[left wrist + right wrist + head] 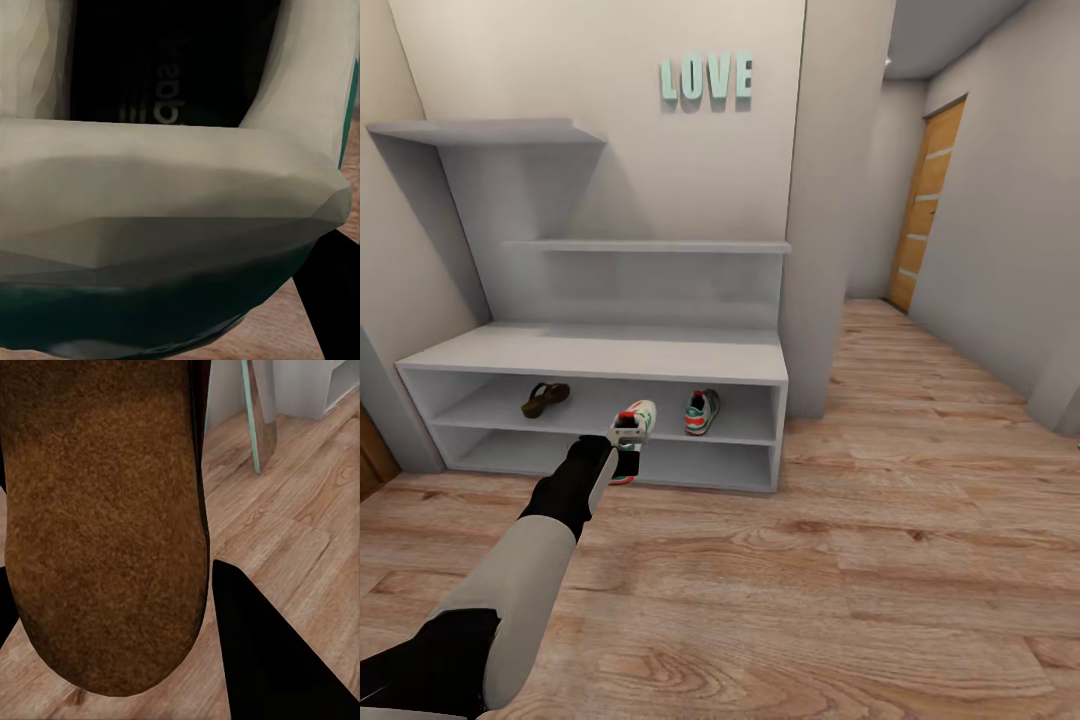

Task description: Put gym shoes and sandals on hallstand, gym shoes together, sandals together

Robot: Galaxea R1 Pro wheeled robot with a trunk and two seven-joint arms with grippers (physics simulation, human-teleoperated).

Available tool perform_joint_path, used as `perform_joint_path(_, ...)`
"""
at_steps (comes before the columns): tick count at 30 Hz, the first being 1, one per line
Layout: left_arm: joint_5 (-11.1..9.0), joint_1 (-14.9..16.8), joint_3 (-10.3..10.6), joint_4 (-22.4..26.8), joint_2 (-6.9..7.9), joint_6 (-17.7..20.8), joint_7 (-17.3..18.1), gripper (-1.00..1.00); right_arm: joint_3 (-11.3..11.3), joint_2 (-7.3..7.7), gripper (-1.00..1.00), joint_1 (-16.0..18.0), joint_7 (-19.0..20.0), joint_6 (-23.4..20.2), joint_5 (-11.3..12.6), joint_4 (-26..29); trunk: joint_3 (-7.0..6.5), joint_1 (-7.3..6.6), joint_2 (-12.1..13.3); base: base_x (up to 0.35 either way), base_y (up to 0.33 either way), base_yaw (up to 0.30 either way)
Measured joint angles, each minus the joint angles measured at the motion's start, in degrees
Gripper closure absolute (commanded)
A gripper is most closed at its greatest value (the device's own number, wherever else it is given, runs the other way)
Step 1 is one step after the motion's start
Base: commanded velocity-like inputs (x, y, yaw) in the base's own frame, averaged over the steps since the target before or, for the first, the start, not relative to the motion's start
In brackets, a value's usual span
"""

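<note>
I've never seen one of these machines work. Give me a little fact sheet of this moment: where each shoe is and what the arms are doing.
Setting: corridor with a wood floor and a grey shoe rack
On the rack's upper open shelf: one sandal toward its left, one sneaker toward its right
Left gripper: holds the second sneaker at the shelf front, beside the first
Right gripper: a brown sandal sole sits right in front of its camera, apparently held
Done so far: two of four shoes rest on the rack

Mint-green letters (706, 81) on the wall (610, 70), upper middle of the head view, spell "LOVE"; the shoe insole's (161, 75) print is not fully readable.
</note>
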State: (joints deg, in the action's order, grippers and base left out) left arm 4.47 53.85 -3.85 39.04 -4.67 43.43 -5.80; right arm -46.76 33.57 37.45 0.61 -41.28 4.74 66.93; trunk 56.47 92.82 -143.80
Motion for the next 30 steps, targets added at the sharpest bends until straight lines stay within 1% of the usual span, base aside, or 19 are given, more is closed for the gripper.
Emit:
perform_joint_path(6, -0.01, 0.00, 0.00, 0.00, 0.00, 0.00, -0.01, 1.00, 0.00, 0.00, 1.00, 0.01, 0.00, 0.00, 0.01, 0.00, 0.05, 0.00, 0.00, 0.000, 0.000, 0.000)
perform_joint_path(20, 0.03, 0.00, 0.00, -0.01, 0.00, -0.16, -0.02, 1.00, 0.00, 0.00, 1.00, 0.02, 0.00, 0.00, 0.02, -0.01, 4.35, 0.37, -0.18, 0.000, 0.000, 0.000)
perform_joint_path(25, 0.05, 0.00, -0.01, -0.01, 0.00, -3.40, -0.01, 1.00, 0.00, 0.00, 1.00, 0.02, 0.00, 0.00, 0.02, -0.01, 5.92, 0.49, -0.25, 0.000, 0.000, 0.000)
perform_joint_path(30, 0.03, 0.00, 0.06, -0.02, 0.00, -4.08, -0.01, 1.00, 0.00, 0.00, 1.00, 0.02, 0.00, 0.00, 0.02, -0.01, 7.50, 0.62, -0.31, 0.000, 0.000, 0.000)
